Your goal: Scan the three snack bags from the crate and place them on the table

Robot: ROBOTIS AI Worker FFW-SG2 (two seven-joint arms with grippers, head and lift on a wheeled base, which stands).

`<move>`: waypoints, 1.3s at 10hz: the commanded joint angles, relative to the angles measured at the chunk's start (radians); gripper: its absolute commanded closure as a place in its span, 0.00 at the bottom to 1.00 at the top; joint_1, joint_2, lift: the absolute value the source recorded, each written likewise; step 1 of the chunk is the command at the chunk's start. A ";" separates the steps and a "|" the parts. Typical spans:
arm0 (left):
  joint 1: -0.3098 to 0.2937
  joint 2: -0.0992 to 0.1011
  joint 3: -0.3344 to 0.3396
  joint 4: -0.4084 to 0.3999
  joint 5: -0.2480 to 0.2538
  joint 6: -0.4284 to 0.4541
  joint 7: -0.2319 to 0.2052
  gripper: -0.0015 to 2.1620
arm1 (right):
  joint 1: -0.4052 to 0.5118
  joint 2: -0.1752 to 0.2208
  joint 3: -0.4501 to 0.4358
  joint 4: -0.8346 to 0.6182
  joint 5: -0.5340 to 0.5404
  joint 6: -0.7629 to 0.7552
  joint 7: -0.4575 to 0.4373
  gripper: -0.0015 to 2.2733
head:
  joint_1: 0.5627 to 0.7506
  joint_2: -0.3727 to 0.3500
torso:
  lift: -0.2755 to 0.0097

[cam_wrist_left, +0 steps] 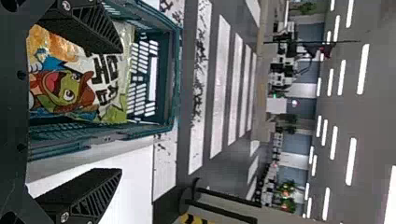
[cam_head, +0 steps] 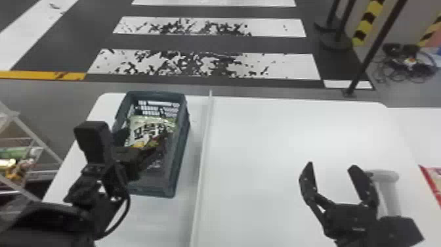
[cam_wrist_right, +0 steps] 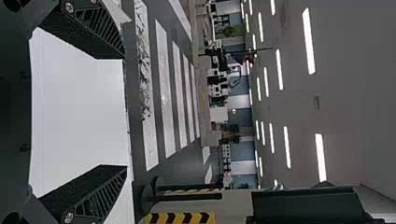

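Fingers spread apart on the left gripper (cam_head: 144, 136) and the right gripper (cam_head: 331, 166).
Head view: the left fingers are at the blue-grey crate (cam_head: 182, 149), a green-and-white snack bag (cam_head: 149, 126) inside, just beyond them; the right fingers are over the white table (cam_head: 256, 138), a pale grey handheld device (cam_head: 392, 193) just beside them. Left wrist view: one finger overlaps the bag, whose cartoon character shows between both; the other shows past the crate's wall. Right wrist view: white tabletop shows between the parted fingers.
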 commanded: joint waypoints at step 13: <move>-0.389 0.022 0.065 0.292 0.041 0.577 -0.048 0.04 | -0.092 -0.064 0.068 0.134 -0.040 -0.013 0.000 0.06 | 0.70 0.69 | 0.84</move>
